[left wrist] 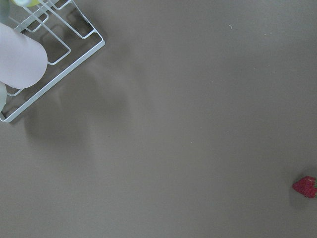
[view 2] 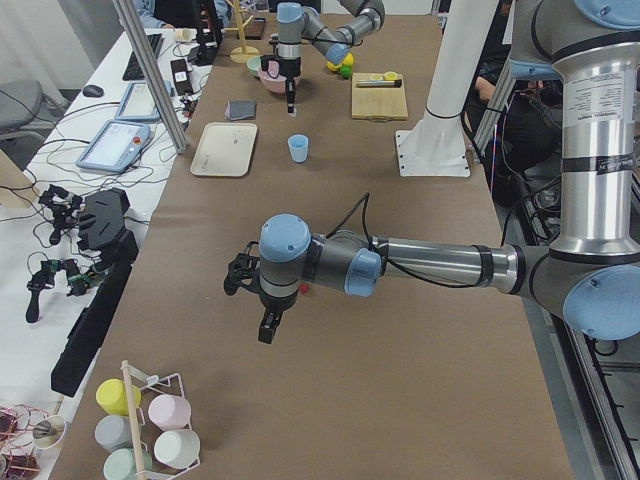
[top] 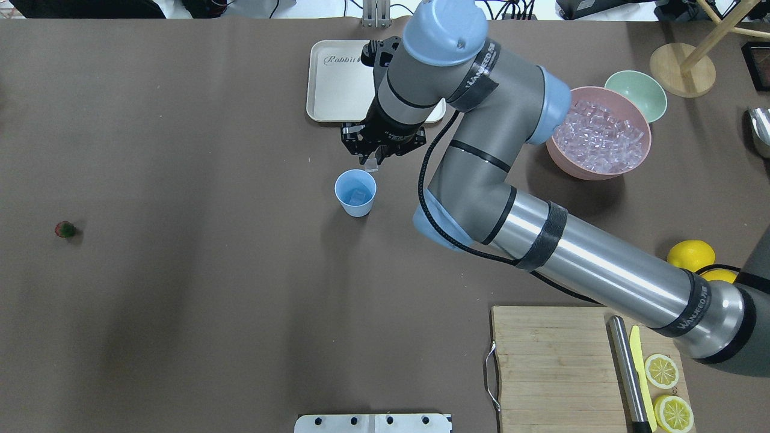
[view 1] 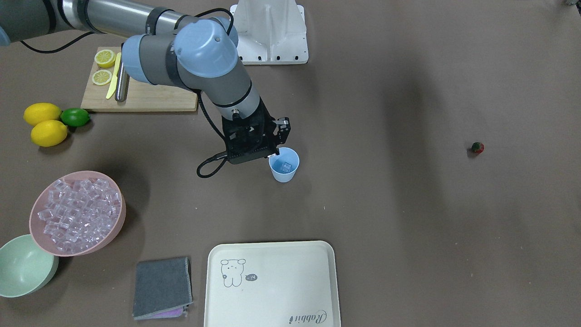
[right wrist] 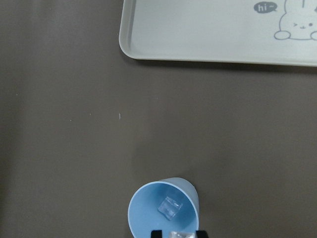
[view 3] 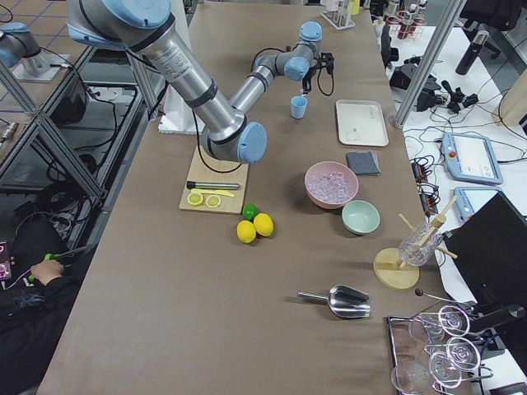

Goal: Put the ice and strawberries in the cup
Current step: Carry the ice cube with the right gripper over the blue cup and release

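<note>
While the right gripper (top: 370, 162) hangs over the mouth of the light-blue cup (top: 355, 193), near its rim, its fingertips pinch a clear ice cube (right wrist: 179, 234). The cup stands upright mid-table with one loose cube (right wrist: 169, 207) at its bottom, near the cream rabbit tray (right wrist: 158, 44) but not touching it. The rest of the ice (view 1: 75, 211) is heaped in the pink bowl (view 1: 119, 223), beside the pale-green bowl (view 1: 20, 272). The strawberry (view 1: 477, 147) lies alone on the brown cloth, well apart from the cup, on the robot's left side. The left gripper (view 2: 265, 325) hangs above the table near it; can't tell how its fingers stand. The left wrist view shows the berry at its lower-right edge.
</note>
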